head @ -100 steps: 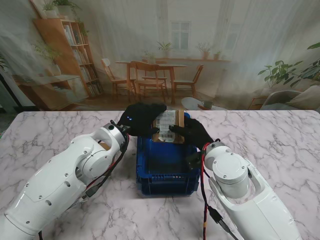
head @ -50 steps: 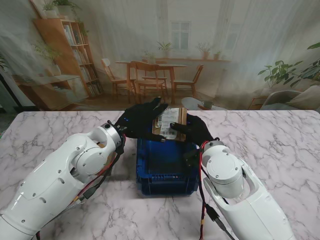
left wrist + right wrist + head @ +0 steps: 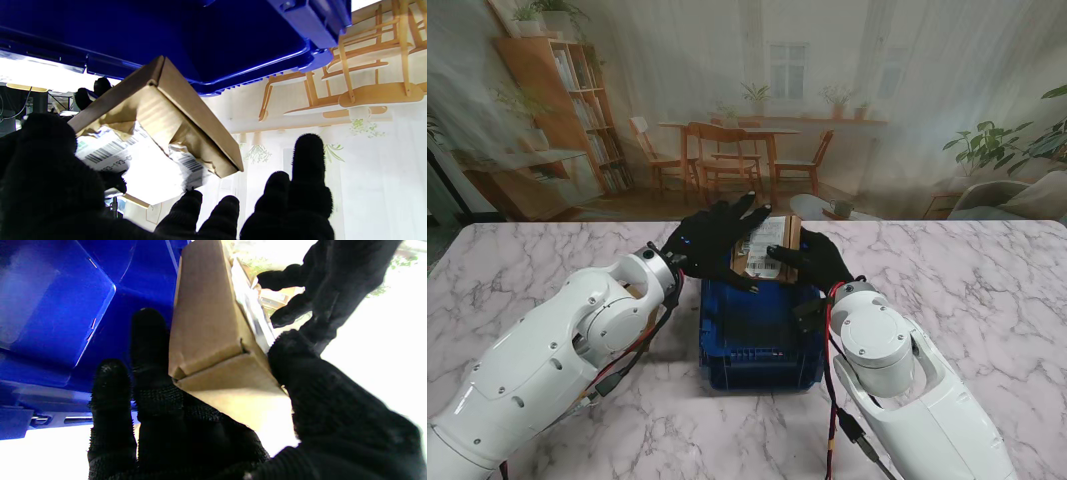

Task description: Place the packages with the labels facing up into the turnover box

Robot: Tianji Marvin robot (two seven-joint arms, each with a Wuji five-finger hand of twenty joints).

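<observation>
Over the far end of the blue turnover box (image 3: 757, 330), a brown cardboard package (image 3: 767, 248) hangs with its white label upward, which suits the task. Its right side is clamped by the right hand (image 3: 815, 262), thumb over the top and fingers (image 3: 146, 350) beneath. At its left, the left hand (image 3: 712, 242) has its fingers (image 3: 308, 160) spread apart, seemingly holding nothing, probably only steadying the package.

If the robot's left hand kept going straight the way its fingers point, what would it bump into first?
Probably the cardboard package: the left hand points towards it, and its wrist view shows it close ahead, though depth is unclear.
</observation>
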